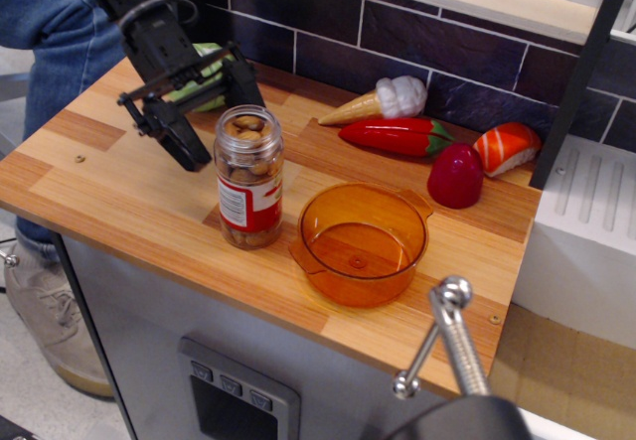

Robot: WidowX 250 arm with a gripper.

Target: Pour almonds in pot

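The almonds (247, 127) fill a clear plastic jar (249, 187) with a red-and-white label, standing upright with no lid on the wooden counter. The translucent orange pot (362, 243) sits empty just right of the jar, two small handles at its sides. My gripper (221, 117) is open, its black fingers (184, 140) spread wide, just left of the jar's top and reaching partly behind it. It does not touch the jar as far as I can tell.
A green toy cabbage (202, 82) lies behind the gripper. An ice cream cone (383, 99), red pepper (397, 135), red round toy (455, 175) and salmon sushi (506, 147) lie along the back right. A metal clamp screw (449, 336) stands at the front right.
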